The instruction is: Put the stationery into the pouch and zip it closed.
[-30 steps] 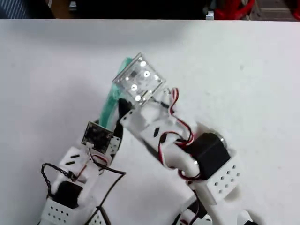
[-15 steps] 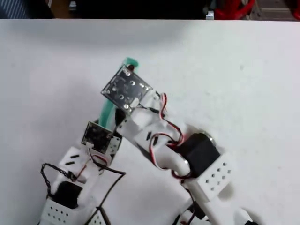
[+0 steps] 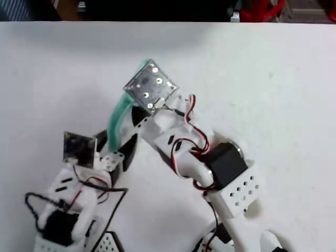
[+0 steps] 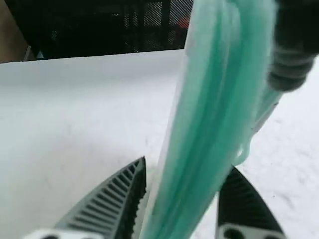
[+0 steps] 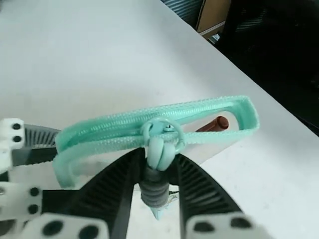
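The right gripper (image 5: 158,162) is clenched on the grey ridged zip pull (image 5: 152,190), whose mint loop hangs from the slider partway along the zip of the mint pouch (image 5: 199,112). The left gripper (image 4: 187,167) is open around the same pouch at its other end, with one jaw on each side of it. The pouch is held zip side up over the white bench (image 5: 75,59), and its far end gapes open, with a brown pen end (image 5: 218,122) showing in the gap.

Mint-green pouch (image 4: 214,114) loose between the left gripper's (image 4: 187,165) ribbed dark jaws, white table (image 4: 70,114) beneath.
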Action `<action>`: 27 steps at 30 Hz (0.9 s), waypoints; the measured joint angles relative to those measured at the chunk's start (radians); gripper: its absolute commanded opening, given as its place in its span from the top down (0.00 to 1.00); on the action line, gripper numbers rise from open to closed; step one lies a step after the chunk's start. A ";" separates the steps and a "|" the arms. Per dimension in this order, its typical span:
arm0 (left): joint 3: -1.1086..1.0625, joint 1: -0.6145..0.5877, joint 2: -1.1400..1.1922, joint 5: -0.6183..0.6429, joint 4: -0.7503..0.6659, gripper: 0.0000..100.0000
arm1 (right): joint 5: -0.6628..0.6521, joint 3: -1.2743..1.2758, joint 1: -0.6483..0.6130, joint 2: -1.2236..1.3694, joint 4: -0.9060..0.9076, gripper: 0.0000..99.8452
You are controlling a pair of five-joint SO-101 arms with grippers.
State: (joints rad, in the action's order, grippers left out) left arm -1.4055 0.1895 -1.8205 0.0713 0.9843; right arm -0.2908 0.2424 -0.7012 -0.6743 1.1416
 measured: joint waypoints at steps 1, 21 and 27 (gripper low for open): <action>0.037 0.000 0.000 0.002 0.037 0.77 | 0.000 0.000 0.008 0.000 0.000 0.98; 0.112 0.081 -0.008 -0.015 -0.126 0.96 | 0.002 -0.002 -0.037 -0.002 0.060 0.98; 0.068 0.135 -0.009 -0.092 -0.173 0.98 | 0.002 -0.002 -0.040 -0.035 0.064 0.98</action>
State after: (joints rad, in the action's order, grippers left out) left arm -1.3380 0.3245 -1.8297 -0.0207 0.8109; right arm -0.2892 0.2409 -0.7411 -0.7096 1.2060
